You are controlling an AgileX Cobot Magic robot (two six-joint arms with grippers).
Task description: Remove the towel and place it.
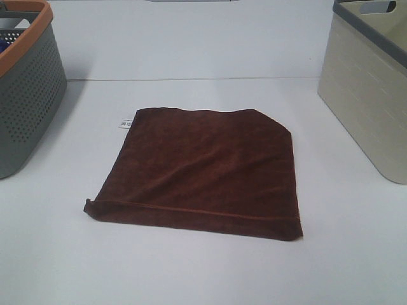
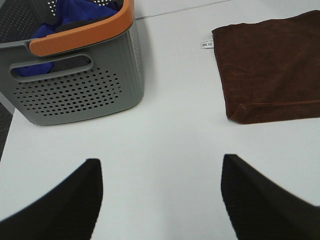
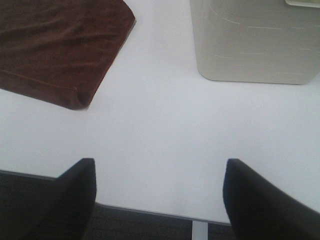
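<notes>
A dark reddish-brown towel [image 1: 202, 171] lies flat at the middle of a white tabletop [image 1: 191, 273], its small white tag [image 1: 125, 123] at the far left corner. A grey basket with an orange rim [image 1: 25, 95] stands far left, a beige basket [image 1: 369, 89] far right. Left gripper [image 2: 162, 200] and right gripper [image 3: 160, 200] hover over bare tabletop, jaws wide, holding nothing.

The towel [image 1: 200, 171] is soft matt cloth on a smooth white table [image 1: 191, 273], beside perforated plastic basket [image 1: 25, 95].

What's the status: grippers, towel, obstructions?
Left gripper open, empty, over bare table. Right gripper open, empty, at table edge. Towel flat on table between grey basket and beige bin, untouched. Nothing on it.
</notes>
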